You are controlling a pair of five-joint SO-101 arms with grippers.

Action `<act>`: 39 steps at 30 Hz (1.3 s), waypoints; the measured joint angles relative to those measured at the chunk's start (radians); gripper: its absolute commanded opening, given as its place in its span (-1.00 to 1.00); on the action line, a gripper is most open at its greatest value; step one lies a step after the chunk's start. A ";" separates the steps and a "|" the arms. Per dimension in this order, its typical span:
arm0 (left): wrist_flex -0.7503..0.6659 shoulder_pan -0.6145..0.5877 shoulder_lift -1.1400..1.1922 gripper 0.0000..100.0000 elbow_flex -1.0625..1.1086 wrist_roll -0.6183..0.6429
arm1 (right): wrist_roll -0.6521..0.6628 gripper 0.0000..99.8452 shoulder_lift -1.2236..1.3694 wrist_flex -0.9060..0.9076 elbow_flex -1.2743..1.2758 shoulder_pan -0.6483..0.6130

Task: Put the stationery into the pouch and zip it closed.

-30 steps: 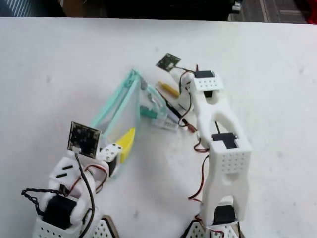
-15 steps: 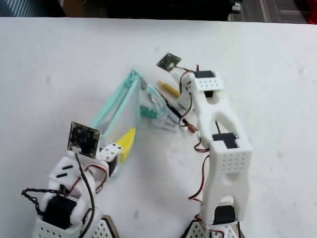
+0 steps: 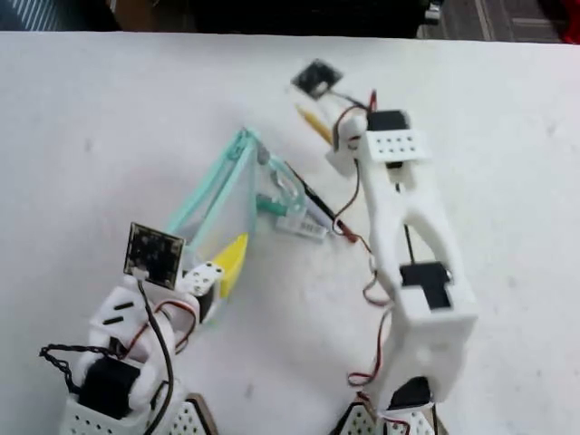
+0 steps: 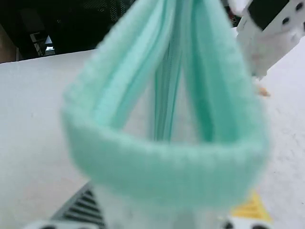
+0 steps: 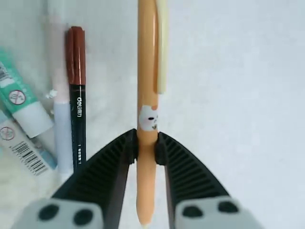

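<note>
A clear pouch with mint-green trim (image 3: 217, 195) lies at an angle on the white table. My left gripper (image 3: 227, 265) is shut on its near end, and the mint rim (image 4: 167, 167) loops wide just in front of the left wrist camera. Beyond the pouch's far end, my right gripper (image 3: 328, 136) is shut on an orange pen (image 3: 313, 123), pinched near its lower end (image 5: 147, 95) between the black fingers (image 5: 112, 160) and held off the table. A black pen with a brown cap (image 5: 76, 100), a white-blue pen (image 5: 61, 129) and a green-capped tube (image 5: 21, 102) lie beside the pouch.
The loose stationery (image 3: 299, 213) sits between the pouch and the right arm (image 3: 408, 236). Red and black cables (image 3: 349, 231) trail over the table by these items. The table's far edge (image 3: 181, 33) meets a dark background.
The right arm has stretched toward the far side and carried the orange pen away from the other stationery. The left arm and the pouch have stayed put.
</note>
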 measured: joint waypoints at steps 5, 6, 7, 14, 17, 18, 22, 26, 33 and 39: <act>0.000 0.000 0.000 -0.53 0.002 0.000 | 0.000 -0.97 -0.172 0.095 0.000 -0.002; 0.000 0.000 0.000 -0.53 0.002 0.000 | 0.000 -0.97 -0.190 0.114 0.000 -0.002; 0.000 0.000 0.000 -0.53 0.002 0.000 | 0.000 -0.97 -0.209 0.130 0.000 -0.002; 0.000 0.000 0.000 -0.53 0.002 0.000 | -0.107 -0.97 -0.353 0.204 0.000 -0.002; 0.000 0.000 0.000 -0.53 0.002 0.000 | -0.219 -0.97 -0.437 0.213 0.000 -0.008; 0.000 0.000 0.000 -0.53 0.002 0.000 | -0.250 -0.97 -0.468 0.216 0.000 -0.011; 0.000 0.000 0.000 -0.53 0.002 0.000 | -0.339 -0.97 -0.589 0.216 0.000 -0.015; 0.000 0.000 0.000 -0.53 0.002 0.000 | -0.400 -0.97 -0.713 0.216 0.000 -0.063; 0.000 0.005 0.000 -0.53 0.002 0.000 | -0.548 -0.97 -0.902 0.164 -0.002 -0.293; 0.000 0.006 0.000 -0.53 0.002 0.000 | -0.597 -0.97 -0.933 0.064 0.020 -0.459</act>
